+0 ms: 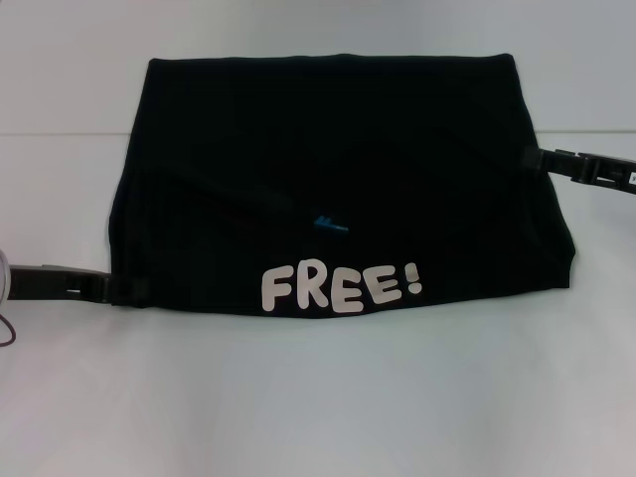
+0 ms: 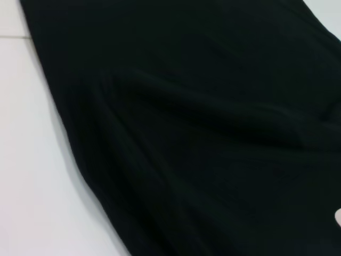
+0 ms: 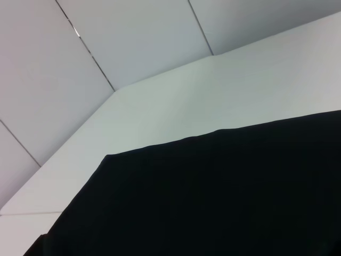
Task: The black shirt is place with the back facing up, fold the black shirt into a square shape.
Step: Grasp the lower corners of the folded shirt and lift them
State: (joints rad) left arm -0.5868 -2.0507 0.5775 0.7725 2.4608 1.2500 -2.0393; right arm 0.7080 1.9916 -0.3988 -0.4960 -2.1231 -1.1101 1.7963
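black shirt [image 1: 338, 189] folded, centre of white surface [image 1: 318, 397]; "free!" lettering [image 1: 343, 286] seen in head view only. left gripper [image 1: 124, 288] lower left, right gripper [image 1: 537, 159] upper right, both at shirt edges; jaws' state: left, cannot tell; right, open.

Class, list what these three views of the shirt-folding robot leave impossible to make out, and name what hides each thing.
- Left gripper, head view: fingertips merge into the black shirt.
- Right gripper, head view: tips lost against the same dark cloth.
- Small blue mark on the shirt: too small to identify.
- Both wrist views: cloth and white table, plus wall panels in the right one; no fingers to be made out in the left one.
- Shirt's sleeves: hidden by folded layers.
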